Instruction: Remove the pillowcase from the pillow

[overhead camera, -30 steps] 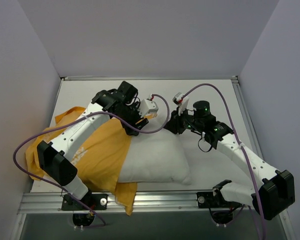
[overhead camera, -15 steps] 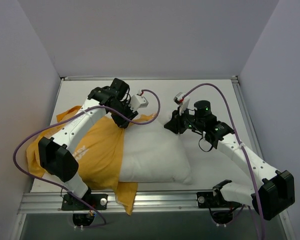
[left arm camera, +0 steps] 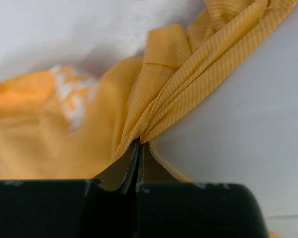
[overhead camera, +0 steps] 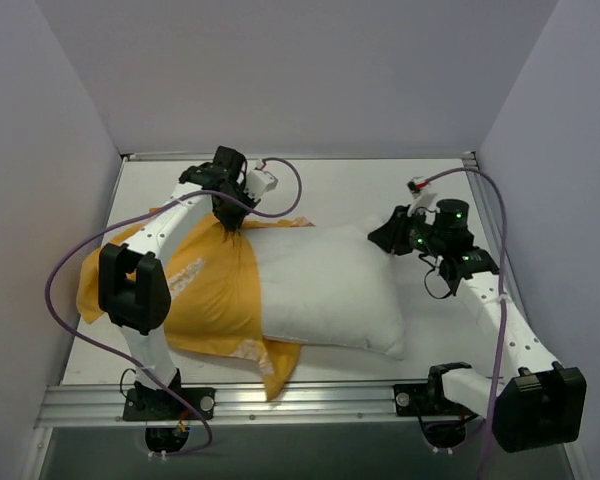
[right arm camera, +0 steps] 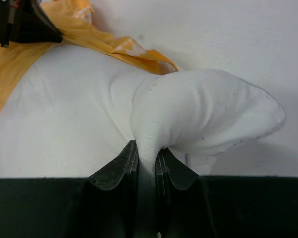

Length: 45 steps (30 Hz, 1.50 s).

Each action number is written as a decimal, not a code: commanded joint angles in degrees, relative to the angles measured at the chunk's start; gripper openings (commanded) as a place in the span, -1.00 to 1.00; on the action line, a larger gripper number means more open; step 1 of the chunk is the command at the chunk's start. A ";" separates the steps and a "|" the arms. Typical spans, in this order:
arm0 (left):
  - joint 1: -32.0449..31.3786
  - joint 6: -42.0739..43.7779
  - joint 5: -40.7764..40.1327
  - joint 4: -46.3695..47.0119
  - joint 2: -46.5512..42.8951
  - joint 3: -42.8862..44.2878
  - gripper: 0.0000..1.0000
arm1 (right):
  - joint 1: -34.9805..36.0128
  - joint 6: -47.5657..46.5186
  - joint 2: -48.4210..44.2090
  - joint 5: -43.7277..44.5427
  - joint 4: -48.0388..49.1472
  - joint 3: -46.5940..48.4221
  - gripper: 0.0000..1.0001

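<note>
Over plump white pillow (overhead camera: pixel 330 290), striped pillowcase (overhead camera: pixel 205 295) gathers in pleats

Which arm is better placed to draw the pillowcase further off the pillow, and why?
Left. The left gripper is shut on bunched pillowcase cloth at the far edge of the pillow; the right gripper only pinches a pillow corner, anchoring it.

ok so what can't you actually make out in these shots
Top external: left end of the pillow, covered by the pillowcase; how deep it sits is unclear.
Top external: fingertips of the left gripper, hidden beneath its own wrist.
Left wrist: the pillowcase print, just a blurred white patch.
Right wrist: the pillow's near side, cut off by the right gripper.
</note>
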 commanded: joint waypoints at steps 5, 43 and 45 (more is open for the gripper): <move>14.79 5.36 -11.92 10.02 -5.97 -3.21 -0.95 | -23.00 6.22 -5.87 -3.72 4.92 -0.49 -1.00; 40.12 15.30 7.28 -4.76 -18.90 -15.58 0.88 | -23.01 6.49 5.64 0.33 8.17 7.07 -1.00; 40.12 13.38 3.91 0.24 -16.62 -19.64 0.88 | -23.01 5.88 5.64 0.07 8.26 7.16 -1.00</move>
